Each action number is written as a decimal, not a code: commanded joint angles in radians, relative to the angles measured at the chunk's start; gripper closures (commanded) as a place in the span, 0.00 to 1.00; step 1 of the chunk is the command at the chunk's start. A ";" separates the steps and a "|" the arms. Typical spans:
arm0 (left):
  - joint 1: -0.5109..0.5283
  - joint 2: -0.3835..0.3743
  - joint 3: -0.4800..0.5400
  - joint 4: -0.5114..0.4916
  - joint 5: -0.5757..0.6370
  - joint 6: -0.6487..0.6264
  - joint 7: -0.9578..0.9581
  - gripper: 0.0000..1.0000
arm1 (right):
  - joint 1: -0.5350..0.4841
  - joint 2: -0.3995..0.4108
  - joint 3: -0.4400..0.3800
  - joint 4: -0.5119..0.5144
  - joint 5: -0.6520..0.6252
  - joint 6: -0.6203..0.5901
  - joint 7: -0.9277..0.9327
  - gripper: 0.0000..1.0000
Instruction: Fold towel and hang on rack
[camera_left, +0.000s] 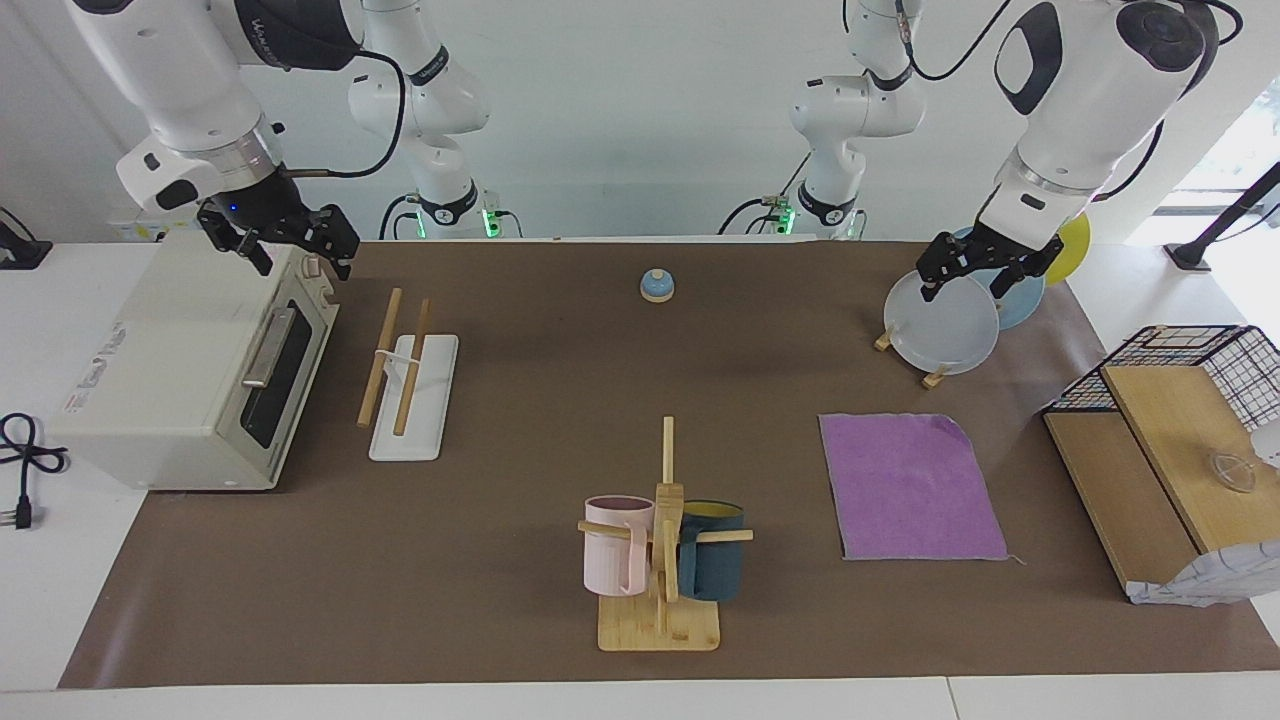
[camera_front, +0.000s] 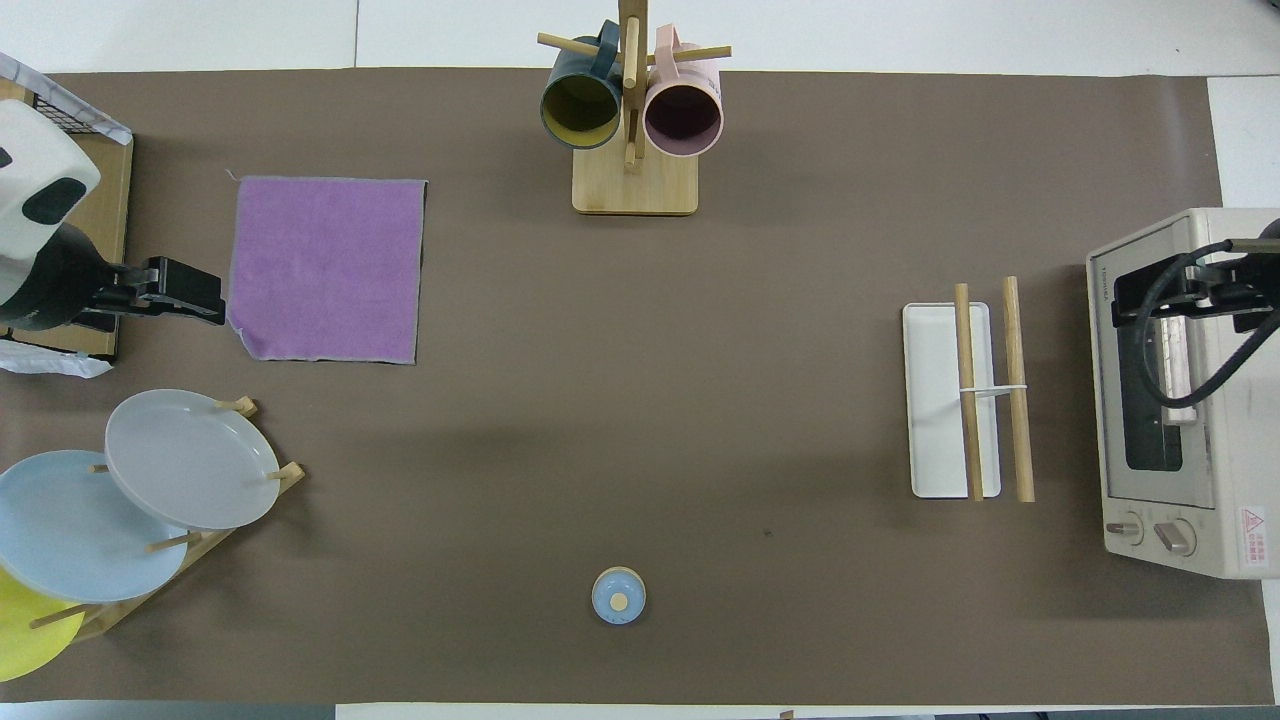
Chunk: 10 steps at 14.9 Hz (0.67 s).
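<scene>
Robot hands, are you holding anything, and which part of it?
Nothing is held. The left hand is up near the towel, the right hand is over the toaster oven, and the towel lies flat and untouched.

Bright even light, both views sharp; soft faint shadows on the mat; window glare blown out at one edge

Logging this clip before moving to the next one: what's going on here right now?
Nothing is being handled yet. The towel lies flat and unfolded, purple face up, toward the left arm's end of the table. The rack stands bare beside the toaster oven at the right arm's end. The left claw hangs in the air near the towel, holding nothing. The right claw is raised over the toaster oven, also holding nothing. Folding and hanging are both not yet done.
</scene>
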 joint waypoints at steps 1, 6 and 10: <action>0.004 -0.024 0.008 -0.023 -0.010 0.000 0.018 0.00 | -0.011 -0.012 0.004 -0.012 0.011 0.003 -0.016 0.00; 0.004 -0.026 0.008 -0.029 -0.010 -0.003 0.009 0.00 | -0.011 -0.012 0.004 -0.012 0.011 0.003 -0.016 0.00; 0.023 -0.041 0.008 -0.060 -0.010 0.011 0.004 0.00 | -0.011 -0.012 0.004 -0.012 0.011 0.003 -0.016 0.00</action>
